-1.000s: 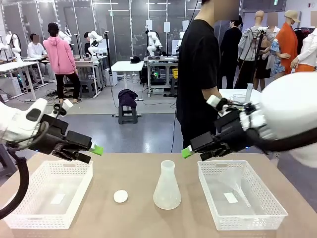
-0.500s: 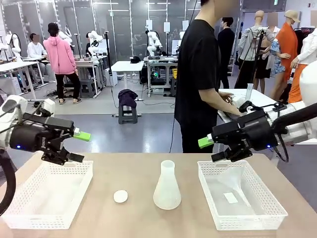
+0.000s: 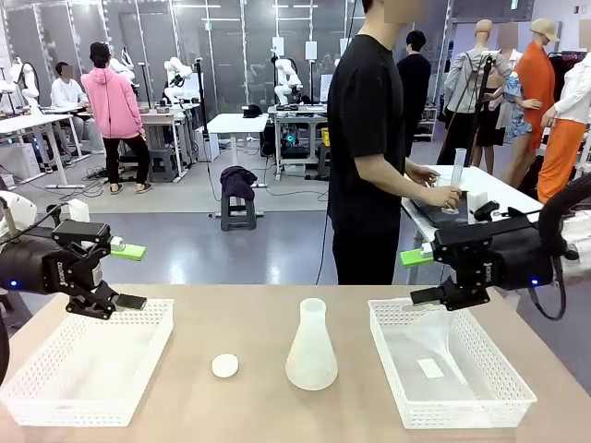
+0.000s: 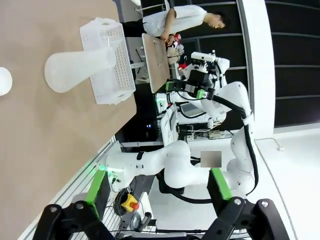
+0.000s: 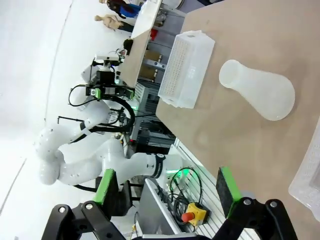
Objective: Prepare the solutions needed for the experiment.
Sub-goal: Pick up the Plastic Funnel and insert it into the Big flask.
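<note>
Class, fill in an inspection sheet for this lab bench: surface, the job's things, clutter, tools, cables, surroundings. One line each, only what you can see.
Surface: tan table; no spills seen.
Job's things: translucent conical flask upright at centre, unstoppered; liquid inside too faint to tell. White round stopper lies on the table left of it, apart. Clear funnel lies in the right basket.
Clutter: nothing seen beyond the left basket.
Tools: left tool open over the left basket's far edge; right tool open over the right basket's far edge; neither holds anything.
Cables: black cable loops by the right arm.
Surroundings: person at a side table, hands by a tall clear cylinder.
</note>
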`<state>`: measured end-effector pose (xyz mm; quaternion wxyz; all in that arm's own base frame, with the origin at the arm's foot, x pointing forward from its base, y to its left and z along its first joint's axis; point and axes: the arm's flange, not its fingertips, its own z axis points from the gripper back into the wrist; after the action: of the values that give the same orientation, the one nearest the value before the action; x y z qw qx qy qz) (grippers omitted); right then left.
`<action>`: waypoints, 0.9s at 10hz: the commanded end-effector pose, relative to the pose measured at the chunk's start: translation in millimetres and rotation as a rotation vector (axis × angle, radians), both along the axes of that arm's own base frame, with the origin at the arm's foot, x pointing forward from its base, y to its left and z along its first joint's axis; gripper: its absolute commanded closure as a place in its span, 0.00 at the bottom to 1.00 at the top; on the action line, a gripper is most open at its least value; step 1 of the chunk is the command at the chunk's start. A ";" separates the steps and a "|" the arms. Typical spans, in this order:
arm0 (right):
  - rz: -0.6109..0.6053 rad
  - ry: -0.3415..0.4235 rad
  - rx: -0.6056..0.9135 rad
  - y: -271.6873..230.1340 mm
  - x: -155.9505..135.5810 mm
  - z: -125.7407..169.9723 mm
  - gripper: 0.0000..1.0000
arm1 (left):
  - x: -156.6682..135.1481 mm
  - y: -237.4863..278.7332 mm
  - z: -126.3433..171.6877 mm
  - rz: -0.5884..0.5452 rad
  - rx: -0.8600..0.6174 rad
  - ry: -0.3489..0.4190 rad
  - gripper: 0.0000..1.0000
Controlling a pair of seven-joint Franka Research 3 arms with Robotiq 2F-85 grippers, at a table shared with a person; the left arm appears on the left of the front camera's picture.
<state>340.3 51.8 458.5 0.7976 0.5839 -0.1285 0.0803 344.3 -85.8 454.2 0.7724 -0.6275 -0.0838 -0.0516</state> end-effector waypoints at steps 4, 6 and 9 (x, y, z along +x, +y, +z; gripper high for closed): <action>0.004 0.032 0.043 -10.6 -1.1 -5.4 0.00 | -17.2 -4.9 -12.4 0.036 -0.069 -0.051 0.00; 0.004 0.032 0.043 -10.6 -1.1 -5.4 0.00 | 3.2 2.1 0.8 0.033 -0.046 -0.001 0.00; 0.004 0.032 0.043 -10.6 -1.1 -5.4 0.00 | 3.2 2.1 0.8 0.033 -0.046 -0.001 0.00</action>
<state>338.3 38.8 450.3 0.7914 0.5974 -0.1097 0.0684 348.2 -83.0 454.0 0.7613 -0.6395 -0.1012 -0.0350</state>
